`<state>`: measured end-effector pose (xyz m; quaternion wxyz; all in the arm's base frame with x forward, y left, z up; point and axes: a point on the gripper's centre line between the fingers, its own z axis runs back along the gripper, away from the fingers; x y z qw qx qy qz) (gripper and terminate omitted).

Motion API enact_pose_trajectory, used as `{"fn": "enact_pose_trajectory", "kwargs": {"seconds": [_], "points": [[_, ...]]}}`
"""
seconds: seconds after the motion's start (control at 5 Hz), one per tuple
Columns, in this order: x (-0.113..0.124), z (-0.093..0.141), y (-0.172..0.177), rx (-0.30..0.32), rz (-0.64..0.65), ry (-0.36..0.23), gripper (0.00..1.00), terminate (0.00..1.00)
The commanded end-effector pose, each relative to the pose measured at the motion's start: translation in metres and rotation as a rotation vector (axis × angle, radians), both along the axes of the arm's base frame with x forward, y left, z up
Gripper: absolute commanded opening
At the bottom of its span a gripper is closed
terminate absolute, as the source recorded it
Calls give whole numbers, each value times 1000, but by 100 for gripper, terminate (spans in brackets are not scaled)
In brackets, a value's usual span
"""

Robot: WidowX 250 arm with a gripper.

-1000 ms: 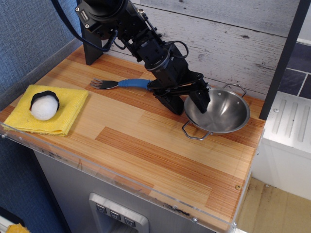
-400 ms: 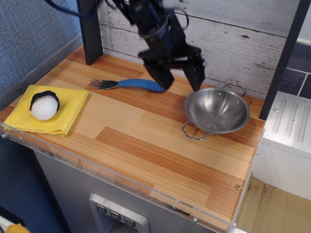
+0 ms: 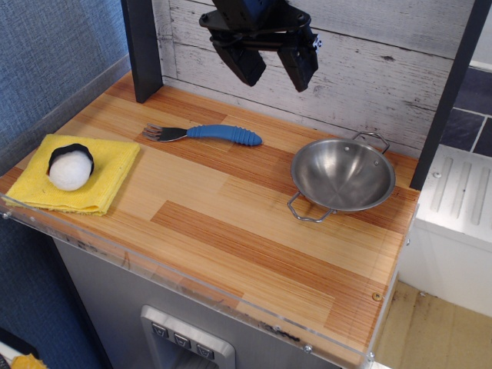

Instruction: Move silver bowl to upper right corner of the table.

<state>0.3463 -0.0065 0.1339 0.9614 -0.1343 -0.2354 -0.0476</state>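
Single view, observation.image. Silver bowl [image 3: 343, 178]: round, polished steel, concave, two angular wire loop handles; handle axis runs near-left to far-right. It sits upright at the far right corner of the counter [image 3: 231, 231], striped light and reddish wood planks, clear acrylic front edge. Pincer [image 3: 270, 68]: black, raised above the counter, jaws spread wide, holding nothing. Fork [image 3: 201, 134], ribbed blue handle, tines leftward. Yellow cloth [image 3: 84, 177] carries a white ball [image 3: 69, 169].
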Motion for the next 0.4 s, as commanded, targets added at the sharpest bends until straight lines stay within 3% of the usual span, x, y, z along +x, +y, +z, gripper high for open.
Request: {"fn": "enact_pose_trajectory", "kwargs": {"seconds": [0.0,0.2], "points": [[-5,10,-1,2,2,-34,100,0],[-5,10,-1,2,2,-34,100,100]]}}
